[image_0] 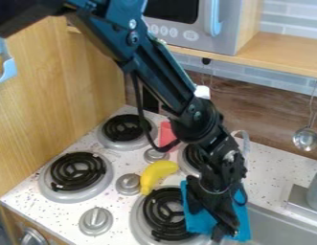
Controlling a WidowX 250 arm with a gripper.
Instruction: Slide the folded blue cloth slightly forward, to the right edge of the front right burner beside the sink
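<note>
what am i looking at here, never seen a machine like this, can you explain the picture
The black machine is a robot arm, seen by a fixed camera looking down at a slant on a toy kitchen. Its gripper is at a blue cloth by the right side of the nearest burner, next to the sink; I can't tell whether it grips the cloth. A yellow toy banana lies among the burners and knobs. Farther back is a red object; a microwave sits above.

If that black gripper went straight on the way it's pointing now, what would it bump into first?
Most likely the blue cloth just below the gripper, between the coil burner and the sink. It may already be touching the cloth; depth is unclear from this angle.
</note>
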